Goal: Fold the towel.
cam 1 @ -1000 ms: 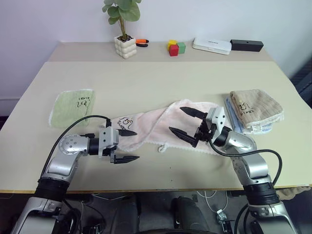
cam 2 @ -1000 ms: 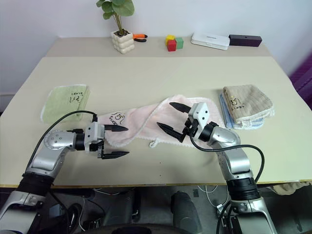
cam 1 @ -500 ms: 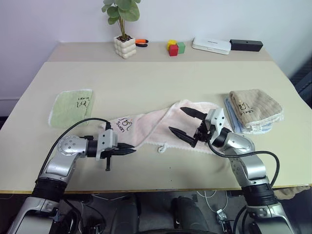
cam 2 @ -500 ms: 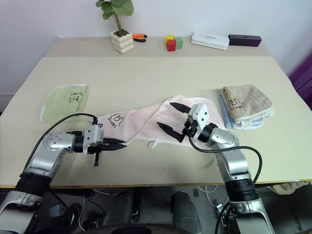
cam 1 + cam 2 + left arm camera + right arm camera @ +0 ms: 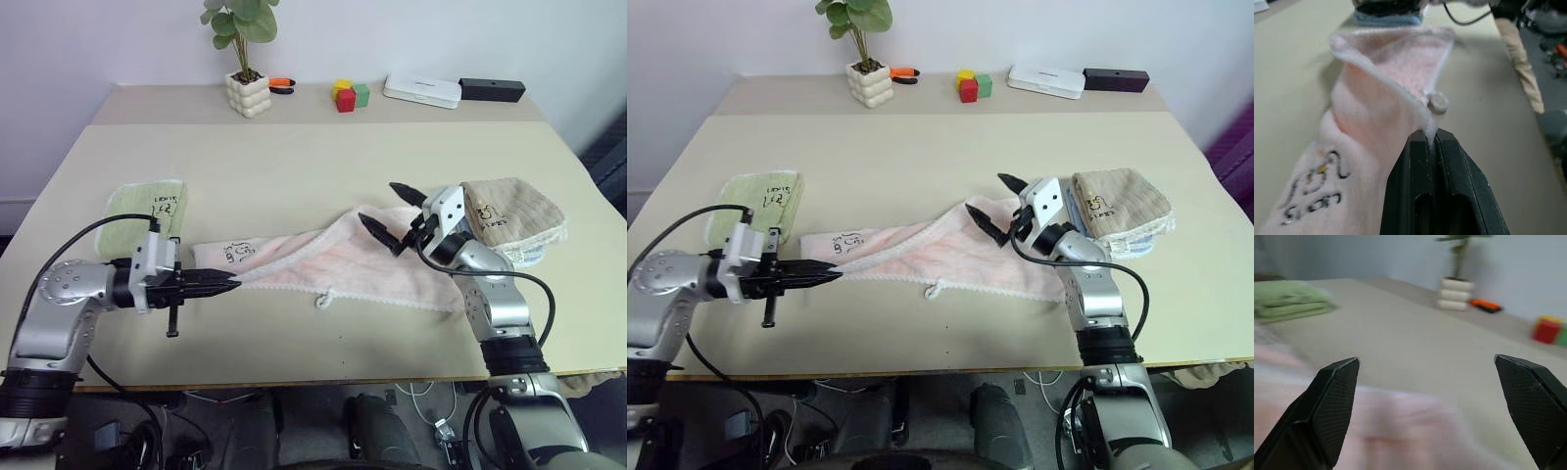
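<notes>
- A second ago the left gripper (image 5: 227,284) stood with its fingers apart over the towel's (image 5: 333,266) near-left edge; now they are pressed together on that edge — the left wrist view shows a thin white hem pinched between the two black fingers (image 5: 1415,161).
- With the edge caught, the left arm has drawn back toward its own side and lifted a little, and the left part of the towel, already a long strip running across the worktop (image 5: 313,166), has been drawn a little to the left.
- The right gripper (image 5: 394,213) has kept its fingers wide apart, holding nothing, and has moved up toward the towel's far right end, hanging just over the raised fold there.
- My reading: the grasp on one end is secured, and the cloth is being pulled out straight — the fold itself is not yet begun. The right end likely needs a grip next.
- The towel is pale pink and fluffy, with a dark embroidered mark near its left end and a small white loop tag hanging off the near edge at about the middle.
- It lies in the middle of the worktop between a green towel (image 5: 147,211) on the left and a beige towel (image 5: 514,213) on the right, its right part still doubled over.
</notes>
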{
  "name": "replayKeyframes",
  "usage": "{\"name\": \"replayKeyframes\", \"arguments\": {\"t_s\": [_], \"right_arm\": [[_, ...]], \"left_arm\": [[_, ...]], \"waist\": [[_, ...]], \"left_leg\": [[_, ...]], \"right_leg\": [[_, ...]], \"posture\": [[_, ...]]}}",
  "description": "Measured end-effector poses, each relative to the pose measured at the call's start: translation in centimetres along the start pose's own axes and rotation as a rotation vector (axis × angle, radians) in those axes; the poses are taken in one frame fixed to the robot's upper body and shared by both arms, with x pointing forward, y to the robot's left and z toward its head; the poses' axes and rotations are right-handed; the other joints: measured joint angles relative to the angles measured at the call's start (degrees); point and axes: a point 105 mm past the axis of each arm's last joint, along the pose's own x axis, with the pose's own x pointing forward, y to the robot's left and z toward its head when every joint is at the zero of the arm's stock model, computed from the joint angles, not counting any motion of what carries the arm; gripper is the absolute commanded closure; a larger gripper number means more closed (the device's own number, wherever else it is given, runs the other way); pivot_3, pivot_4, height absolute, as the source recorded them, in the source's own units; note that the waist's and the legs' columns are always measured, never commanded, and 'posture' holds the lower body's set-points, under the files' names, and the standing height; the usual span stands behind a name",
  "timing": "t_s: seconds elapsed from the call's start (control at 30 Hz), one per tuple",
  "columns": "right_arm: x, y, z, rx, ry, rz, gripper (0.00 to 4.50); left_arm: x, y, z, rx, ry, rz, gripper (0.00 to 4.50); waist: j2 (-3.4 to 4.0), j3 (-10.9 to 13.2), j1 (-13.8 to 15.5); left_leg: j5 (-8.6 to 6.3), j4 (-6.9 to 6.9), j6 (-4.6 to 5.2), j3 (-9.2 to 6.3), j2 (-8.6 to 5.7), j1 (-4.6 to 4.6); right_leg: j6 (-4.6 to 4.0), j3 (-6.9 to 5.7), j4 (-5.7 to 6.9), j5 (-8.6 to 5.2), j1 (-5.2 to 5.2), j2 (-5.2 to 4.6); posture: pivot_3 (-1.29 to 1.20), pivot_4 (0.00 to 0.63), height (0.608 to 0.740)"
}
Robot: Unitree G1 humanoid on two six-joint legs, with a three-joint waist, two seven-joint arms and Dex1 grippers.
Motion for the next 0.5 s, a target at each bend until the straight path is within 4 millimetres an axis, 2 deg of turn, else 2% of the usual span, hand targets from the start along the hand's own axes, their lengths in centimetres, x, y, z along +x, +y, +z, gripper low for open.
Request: {"name": "replayKeyframes", "arguments": {"t_s": [0.2,0.33,0.5], "right_arm": [[0.5,-2.9,-0.4,-0.001,0.028,-0.103,0.00],[0.4,-4.5,-2.0,-0.015,0.144,-0.119,0.00],[1.2,-5.2,-3.8,0.029,0.284,-0.092,0.00]], "left_arm": [[-1.1,-3.0,-0.1,-0.125,0.052,-0.051,4.40],[-1.2,-4.9,-0.9,-0.200,0.073,-0.064,4.40],[-1.1,-6.5,-2.0,-0.249,0.106,-0.069,4.40]], "waist": [[0.03,0.02,-0.86],[0.04,0.03,-0.85],[0.05,0.03,-0.90]], "left_leg": [[0.00,-0.09,0.00,0.02,0.03,0.01],[0.00,-0.10,0.00,0.03,0.04,0.01],[0.00,-0.11,0.00,0.09,0.04,0.00]], "right_leg": [[0.00,0.01,0.00,0.00,-0.05,0.01],[-0.04,0.01,0.01,-0.02,-0.07,0.01],[-0.18,0.06,-0.01,-0.09,-0.11,0.01]], "posture": [[0.00,0.150,0.735],[0.00,0.150,0.735],[0.00,0.150,0.735]]}}
